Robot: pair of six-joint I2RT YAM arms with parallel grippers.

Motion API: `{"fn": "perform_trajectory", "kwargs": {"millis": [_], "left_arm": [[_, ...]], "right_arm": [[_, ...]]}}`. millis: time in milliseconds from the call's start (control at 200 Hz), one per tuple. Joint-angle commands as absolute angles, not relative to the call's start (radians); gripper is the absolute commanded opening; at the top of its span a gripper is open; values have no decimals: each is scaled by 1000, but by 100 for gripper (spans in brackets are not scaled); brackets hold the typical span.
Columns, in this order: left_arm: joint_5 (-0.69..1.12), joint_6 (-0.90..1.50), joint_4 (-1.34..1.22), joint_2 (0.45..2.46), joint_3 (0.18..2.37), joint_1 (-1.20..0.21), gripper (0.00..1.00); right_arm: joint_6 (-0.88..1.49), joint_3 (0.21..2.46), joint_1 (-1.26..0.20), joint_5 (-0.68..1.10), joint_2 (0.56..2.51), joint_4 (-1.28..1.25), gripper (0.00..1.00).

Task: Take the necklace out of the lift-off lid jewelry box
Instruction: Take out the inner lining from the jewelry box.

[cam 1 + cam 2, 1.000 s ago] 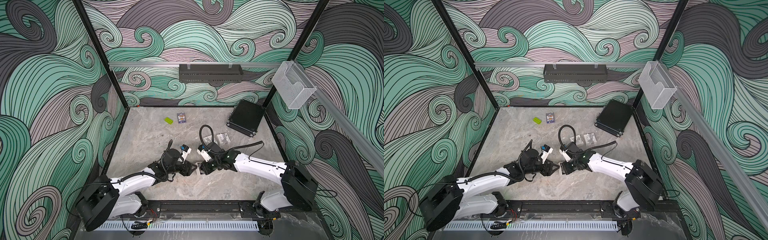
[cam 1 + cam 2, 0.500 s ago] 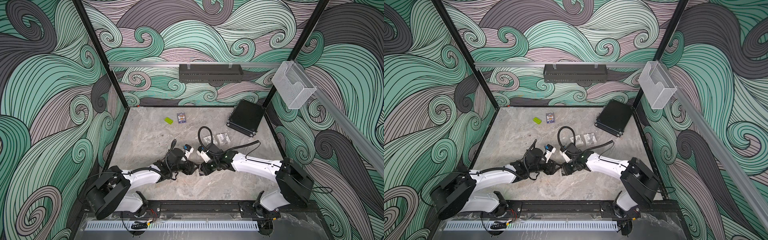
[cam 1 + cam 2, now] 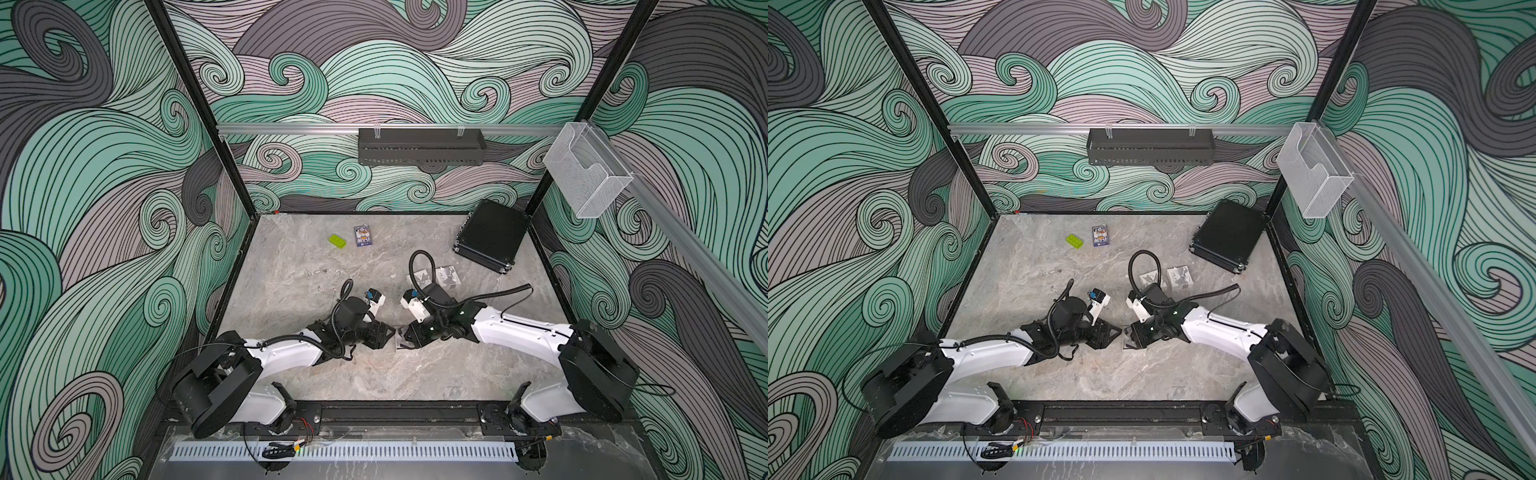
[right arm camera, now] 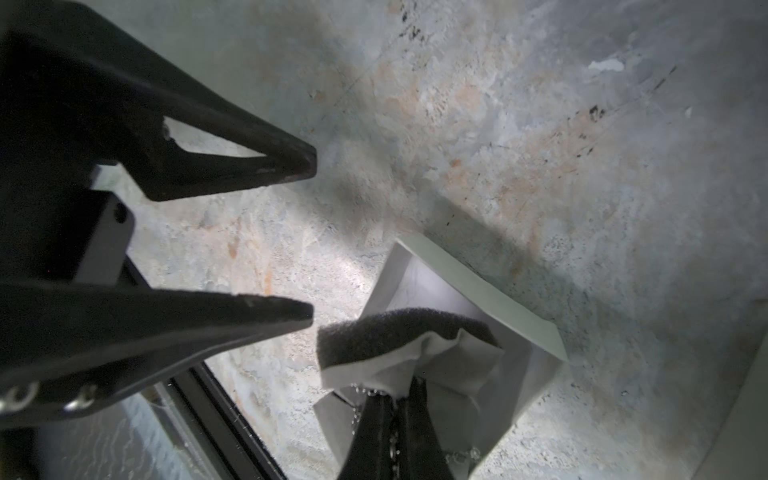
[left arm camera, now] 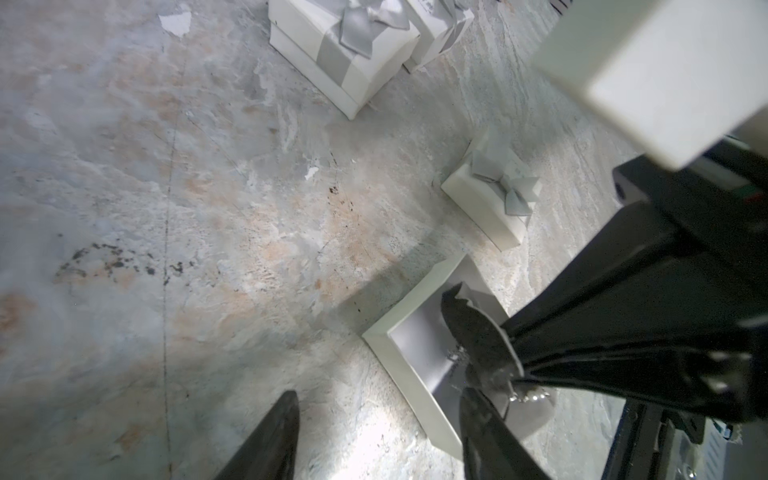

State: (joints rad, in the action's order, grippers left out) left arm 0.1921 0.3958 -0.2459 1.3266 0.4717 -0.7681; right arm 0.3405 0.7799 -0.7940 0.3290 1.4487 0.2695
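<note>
An open white square cardboard jewelry box point(image 4: 478, 291) sits on the grey marble-look table point(image 3: 291, 299), near its front edge and between the two arms. In both top views it is a small pale square under the tips of the two arms. Its white lid with a grey ribbon bow point(image 5: 482, 203) lies flat on the table just beside it.

The right gripper point(image 4: 401, 399) reaches into the box with its jaws together, pinching the pale cloth side of a dark grey foam pad point(image 4: 395, 332). The pad is folded upward and partly lifted over the box rim. The thin silver necklace point(image 4: 355, 405) hangs in loose links off the cloth right at the pinch, over the box. Whether the chain itself is caught between the jaws cannot be told.

The left gripper point(image 5: 380, 399) hovers low beside the box with its jaws apart and holds nothing; one finger is close to the box's outer wall.

Two more white boxes with grey ribbons point(image 3: 434, 277) stand side by side behind the right arm. Near the back of the table are a lime-green toy brick point(image 3: 337, 241), a small blue card pack point(image 3: 363, 236) and a black ribbed case point(image 3: 490, 237).
</note>
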Motion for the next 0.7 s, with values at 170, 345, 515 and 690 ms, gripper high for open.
{"fn": "perform_trajectory", "kwargs": {"millis": [170, 345, 515, 690], "left_arm": [[240, 358, -184, 1186, 484, -773, 60], [341, 329, -196, 1122, 481, -773, 60], [385, 322, -228, 1072, 464, -774, 60], [426, 328, -262, 1038, 457, -775, 60]], "right_arm": [[370, 767, -710, 497, 1298, 221, 8], [387, 786, -677, 581, 1230, 223, 9], [391, 820, -667, 620, 1167, 260, 10], [398, 835, -664, 636, 1122, 276, 11]]}}
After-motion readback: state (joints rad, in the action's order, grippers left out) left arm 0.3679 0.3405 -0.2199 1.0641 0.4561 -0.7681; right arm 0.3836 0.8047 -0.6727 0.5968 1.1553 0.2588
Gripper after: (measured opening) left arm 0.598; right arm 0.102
